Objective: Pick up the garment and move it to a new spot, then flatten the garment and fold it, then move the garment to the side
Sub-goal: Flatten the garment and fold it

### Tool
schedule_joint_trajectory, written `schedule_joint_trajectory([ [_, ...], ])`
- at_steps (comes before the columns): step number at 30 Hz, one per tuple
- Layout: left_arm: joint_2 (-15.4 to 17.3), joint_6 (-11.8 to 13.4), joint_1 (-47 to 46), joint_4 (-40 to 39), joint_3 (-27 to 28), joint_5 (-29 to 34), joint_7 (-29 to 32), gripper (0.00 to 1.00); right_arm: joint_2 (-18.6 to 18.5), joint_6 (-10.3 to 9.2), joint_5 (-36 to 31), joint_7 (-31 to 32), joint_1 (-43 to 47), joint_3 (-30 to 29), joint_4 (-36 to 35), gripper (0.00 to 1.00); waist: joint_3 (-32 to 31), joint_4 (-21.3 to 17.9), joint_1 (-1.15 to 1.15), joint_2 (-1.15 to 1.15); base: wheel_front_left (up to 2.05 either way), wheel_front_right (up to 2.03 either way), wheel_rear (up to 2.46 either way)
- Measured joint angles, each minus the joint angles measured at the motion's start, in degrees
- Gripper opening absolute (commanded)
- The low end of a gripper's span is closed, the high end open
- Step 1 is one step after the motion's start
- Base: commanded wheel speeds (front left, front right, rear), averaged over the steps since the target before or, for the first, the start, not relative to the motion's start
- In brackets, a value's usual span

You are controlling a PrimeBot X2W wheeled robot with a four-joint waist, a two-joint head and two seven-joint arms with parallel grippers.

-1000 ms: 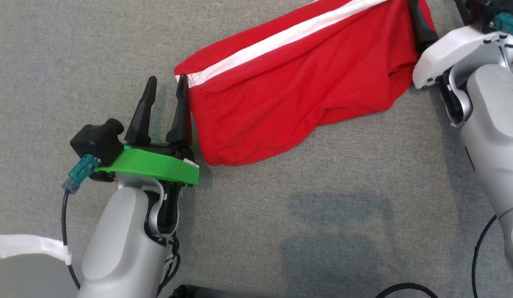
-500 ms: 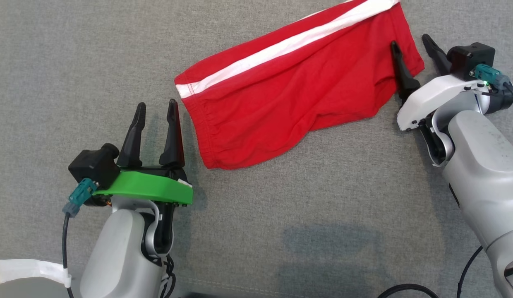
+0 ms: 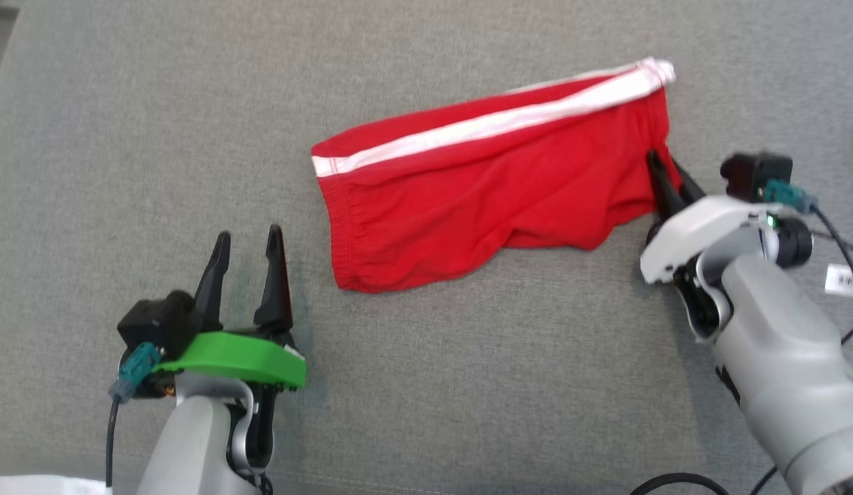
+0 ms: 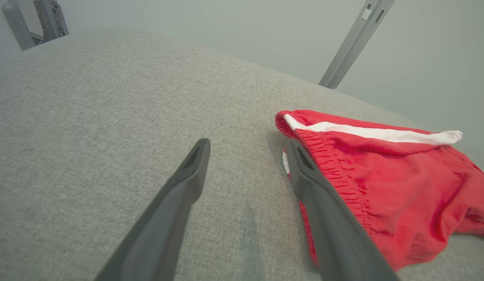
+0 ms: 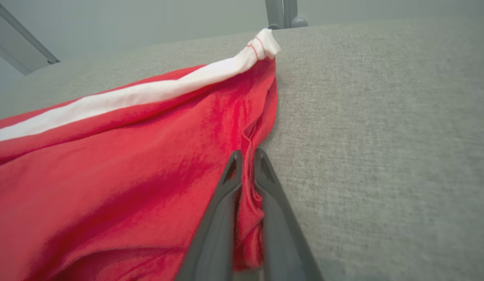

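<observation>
Clamping red garment (image 3: 481, 185) at its hem, right tool (image 3: 662, 161); left tool (image 3: 249, 234) apart beside waistband (image 3: 338, 227), grey fabric surface (image 3: 468, 378) around.

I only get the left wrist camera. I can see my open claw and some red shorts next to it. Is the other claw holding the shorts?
Observer: Yes. In the right wrist view the right claw is shut on the red shorts, with a fold of their edge pinched between its fingers.
Operator: Is my claw bumping the shorts? One finger covers them here.
Observer: No. The head view shows a strip of grey cloth surface between the left claw and the waistband end. The right claw grips the opposite end.
</observation>
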Motion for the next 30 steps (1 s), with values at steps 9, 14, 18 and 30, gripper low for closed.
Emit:
schedule_joint_trajectory([
  [9,0.0,-1.5,5.9,2.0,3.0,2.7,0.0,1.0,1.1,-0.01,0.4,0.1,13.2,-6.1,-4.3,0.0,-7.3,-3.0,0.0,0.0,0.0,0.0,0.0],
  [14,0.0,-2.0,8.6,2.2,4.3,3.5,0.0,1.0,1.2,-0.01,-0.6,0.1,18.1,-8.8,-5.5,0.0,-10.5,-5.3,0.0,0.01,0.0,0.0,0.0],
  [18,0.0,-2.1,10.1,2.4,4.5,3.6,0.0,1.0,1.1,-0.01,-2.5,0.1,20.0,-11.0,-8.1,0.0,-12.5,-6.8,0.0,0.01,0.0,0.0,0.0],
  [30,0.0,-2.3,10.7,3.2,3.7,2.9,0.0,1.0,4.7,-0.05,-4.9,0.1,18.9,3.0,-23.8,0.0,-13.8,-6.0,0.0,0.01,0.0,0.0,0.0],
])
